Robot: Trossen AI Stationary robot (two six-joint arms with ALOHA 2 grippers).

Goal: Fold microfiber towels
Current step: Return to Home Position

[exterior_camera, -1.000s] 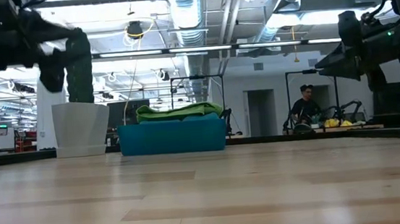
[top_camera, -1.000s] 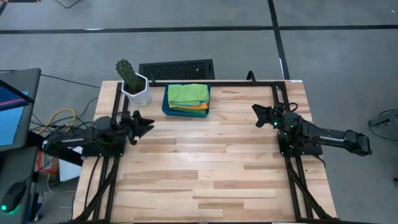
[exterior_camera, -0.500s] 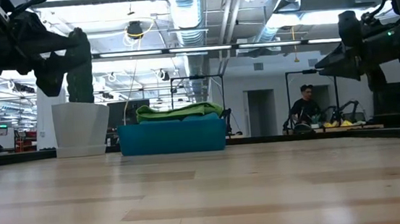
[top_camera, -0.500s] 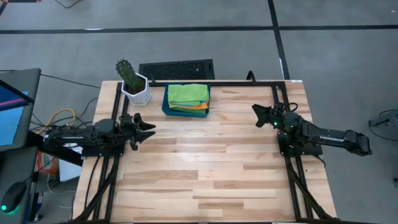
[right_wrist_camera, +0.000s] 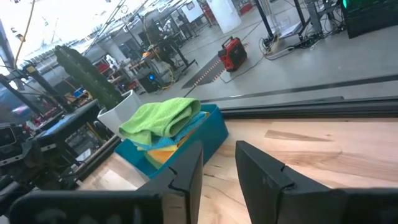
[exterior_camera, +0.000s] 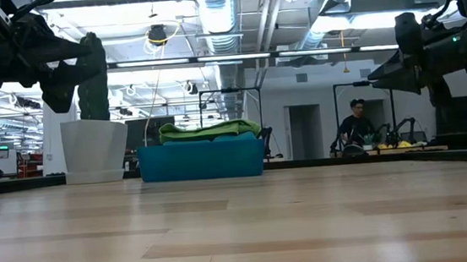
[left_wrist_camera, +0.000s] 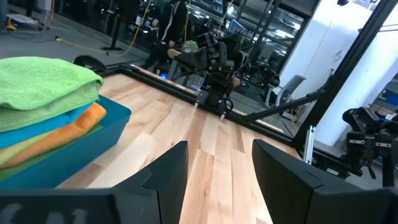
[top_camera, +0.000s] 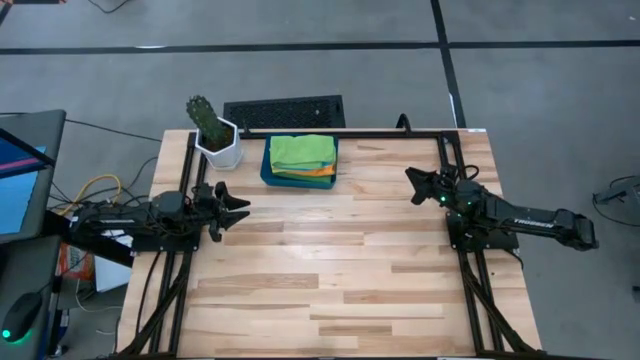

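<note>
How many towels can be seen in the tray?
5, all stacked in the tray: green towel on top, blue towel under it, orange and yellowish towels next, another green towel lowest. Others may lie hidden.

- Left arm (top_camera: 130,222): dark, slender links, pale lettering well behind the left gripper (top_camera: 243,205).
- Right arm (top_camera: 525,218): same build, green light (top_camera: 441,200) just behind the right gripper (top_camera: 410,183).
- Fingers (left_wrist_camera: 165,171): flat, dark.
</note>
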